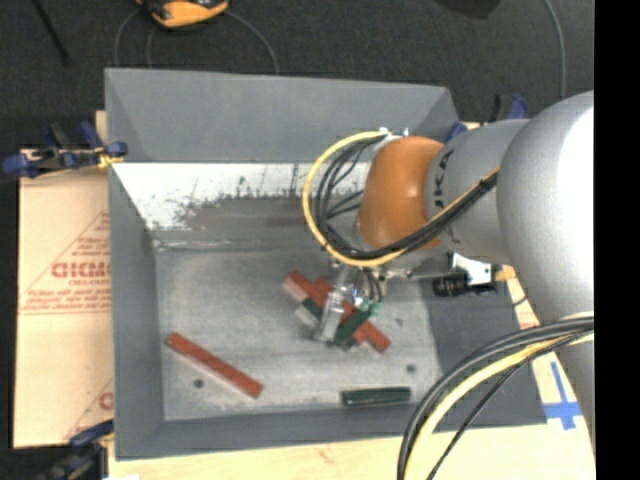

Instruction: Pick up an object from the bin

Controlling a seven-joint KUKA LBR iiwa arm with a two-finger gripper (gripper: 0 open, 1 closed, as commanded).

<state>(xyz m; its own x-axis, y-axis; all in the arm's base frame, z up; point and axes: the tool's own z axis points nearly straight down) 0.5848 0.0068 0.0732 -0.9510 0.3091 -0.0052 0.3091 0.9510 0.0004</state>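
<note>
Your end effector [338, 318] sits low in the bin [250, 118], right of the middle of the floor, directly over a small cluster of pieces. The orange cover [400, 193] on the wrist and the looped cables hang just above it, and you cannot tell from this view whether the end effector is apart, together or clamped on anything.

Look at what lies under it. A short red block [303, 289] pokes out toward the upper left of the tip, tilted. A dark green piece [352, 334] shows just below and to the right of the tip, and it appears to touch a small red piece [377, 340] at the cluster's lower right edge. A pale grey piece [306, 315] lies just left of the tip. These pieces overlap one another, and which one the tip actually meets is hidden.

Two more things lie well apart from the end effector. A long red bar [213, 365] rests slantwise on the floor at the lower left. A dark green bar [376, 396] lies flat near the front wall, below the cluster.
</note>
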